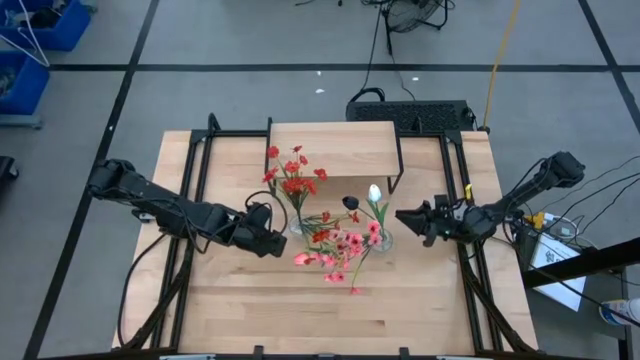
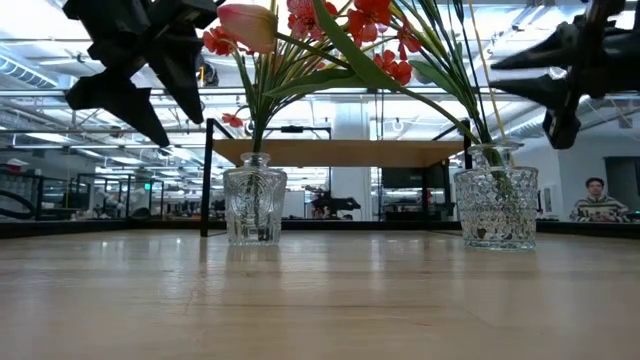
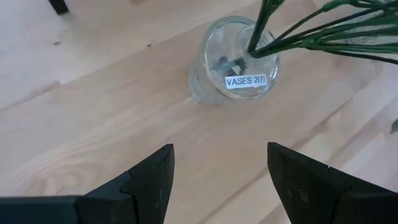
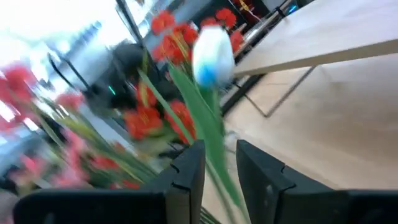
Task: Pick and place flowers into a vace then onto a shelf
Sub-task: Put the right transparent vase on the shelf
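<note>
Centrally, shelf (image 1: 335, 147) on pale wood tabletop (image 1: 250, 310); grey floor (image 1: 250, 40) around.

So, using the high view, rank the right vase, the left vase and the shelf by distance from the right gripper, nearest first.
From the right gripper:
1. right vase, just beside it toward the table's middle.
2. shelf, behind the vases at the back.
3. left vase, beyond the right one, toward the left arm.

Left hand (image 1: 272, 243) spread wide; right hand (image 1: 405, 217) slightly parted, both raised.
</note>
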Action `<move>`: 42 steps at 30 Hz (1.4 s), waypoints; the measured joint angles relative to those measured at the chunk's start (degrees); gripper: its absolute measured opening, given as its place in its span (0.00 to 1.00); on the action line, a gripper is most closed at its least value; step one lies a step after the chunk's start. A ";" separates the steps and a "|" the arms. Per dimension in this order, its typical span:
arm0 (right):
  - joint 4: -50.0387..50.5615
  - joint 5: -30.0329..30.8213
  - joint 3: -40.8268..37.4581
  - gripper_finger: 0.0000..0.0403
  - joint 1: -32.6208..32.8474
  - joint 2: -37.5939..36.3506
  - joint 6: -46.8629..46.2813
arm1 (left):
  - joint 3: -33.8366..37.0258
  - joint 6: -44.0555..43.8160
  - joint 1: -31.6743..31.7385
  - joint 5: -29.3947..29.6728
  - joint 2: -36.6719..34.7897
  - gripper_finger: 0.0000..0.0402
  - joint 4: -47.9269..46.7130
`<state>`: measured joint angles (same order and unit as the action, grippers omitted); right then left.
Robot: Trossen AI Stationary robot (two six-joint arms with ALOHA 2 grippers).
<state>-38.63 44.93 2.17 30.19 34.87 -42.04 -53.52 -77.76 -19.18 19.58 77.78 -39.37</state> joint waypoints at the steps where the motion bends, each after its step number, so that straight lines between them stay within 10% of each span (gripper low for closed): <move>1: -1.28 -0.30 0.00 0.21 -0.19 0.02 -1.47 | 0.00 -0.19 0.00 -0.05 0.00 0.64 0.02; 15: 21.24 -4.58 0.00 0.34 8.06 0.82 -13.57 | 0.00 -6.18 -0.17 -0.14 0.00 0.64 -0.04; 28: 24.31 2.88 -0.02 0.73 9.06 5.86 -3.14 | 0.00 -9.40 -0.71 -0.33 0.00 0.64 0.15; 42: 12.16 -2.26 -0.04 0.77 8.77 16.36 4.36 | 0.00 -10.09 -0.84 -0.12 0.00 0.64 0.47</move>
<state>-26.47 42.67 2.13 38.96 51.24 -37.68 -53.52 -87.85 -20.02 19.46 77.78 -38.90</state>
